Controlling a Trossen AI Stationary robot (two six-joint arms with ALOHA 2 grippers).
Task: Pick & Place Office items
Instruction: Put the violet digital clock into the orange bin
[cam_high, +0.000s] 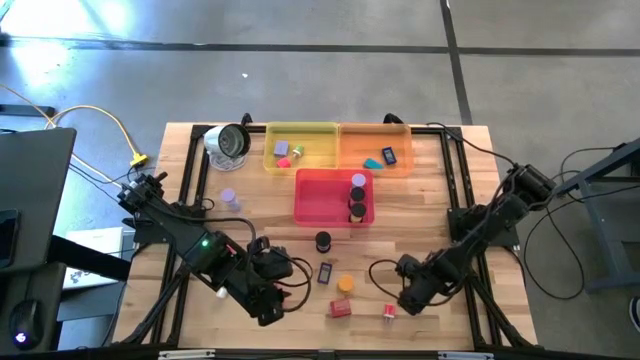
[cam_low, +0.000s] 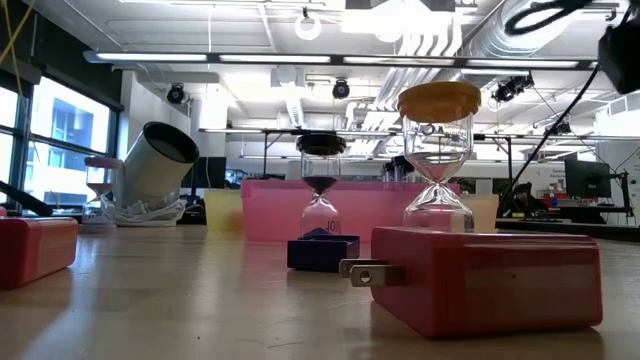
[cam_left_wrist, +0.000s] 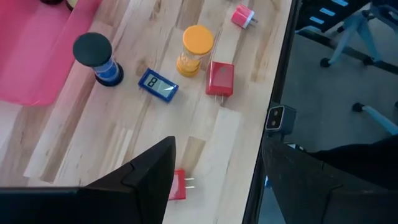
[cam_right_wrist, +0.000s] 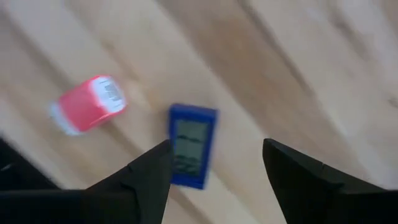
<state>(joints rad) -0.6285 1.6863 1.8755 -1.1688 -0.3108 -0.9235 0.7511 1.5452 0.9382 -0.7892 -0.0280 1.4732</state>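
Both arms are down at the near edge of the table, working the loose pieces there. The right gripper (cam_right_wrist: 216, 149) hangs over a blue rectangular piece (cam_right_wrist: 189, 152) with a small display on it. Its fingers are spread wide with nothing between them, and the piece lies flat on the wood just below the gap, off towards one finger. A red-and-white plug piece (cam_right_wrist: 89, 104) lies just beside it.

The left gripper (cam_left_wrist: 217, 149) is over the near-left boards, equally wide and empty, with a small red plug (cam_left_wrist: 178, 185) on the table close to one finger. Out in front of it stand a black-topped sand timer (cam_left_wrist: 93, 53) and an orange-topped one (cam_left_wrist: 196, 46). A second blue display piece (cam_left_wrist: 157, 84) and a red block (cam_left_wrist: 219, 78) lie between and beside them.

I'd call this the approach to a pick, with nothing lifted yet. The right arm needs to centre on its blue piece, drop and close across the narrow sides (it lies flat, so little to catch). Then comes a carry to the far trays; the pink tray (cam_high: 318, 205) already holds three timers.
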